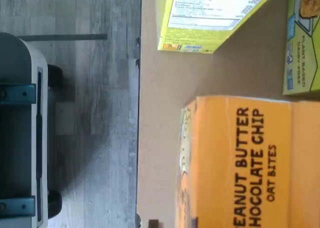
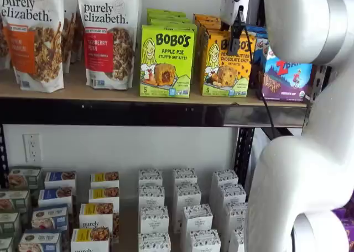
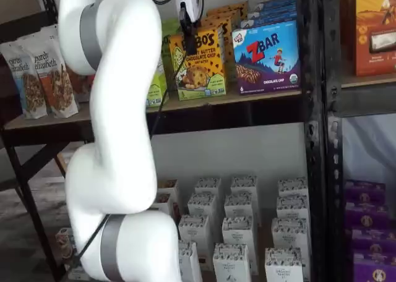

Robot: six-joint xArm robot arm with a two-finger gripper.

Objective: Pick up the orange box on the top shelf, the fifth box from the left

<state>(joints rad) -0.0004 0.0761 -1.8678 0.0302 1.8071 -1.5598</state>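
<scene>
The orange box (image 2: 220, 69) stands upright at the front of the top shelf (image 2: 110, 90), between a lime-green box and a blue-purple box. It also shows in a shelf view (image 3: 201, 68), and close up in the wrist view (image 1: 245, 163), where I read "PEANUT BUTTER CHOCOLATE CHIP OAT BITES" on its top. My gripper (image 2: 235, 48) hangs from above in front of the box's upper part. It shows in both shelf views (image 3: 189, 47). Only black fingers seen side-on show, with no plain gap.
A lime-green Bobo's Apple Pie box (image 2: 166, 61) stands left of the orange box, a ZBar box (image 2: 285, 72) right of it. Granola bags (image 2: 108, 36) stand further left. More orange boxes (image 3: 226, 13) stand behind. My white arm (image 2: 310, 152) fills the right side. Small boxes (image 2: 185, 208) fill the lower shelf.
</scene>
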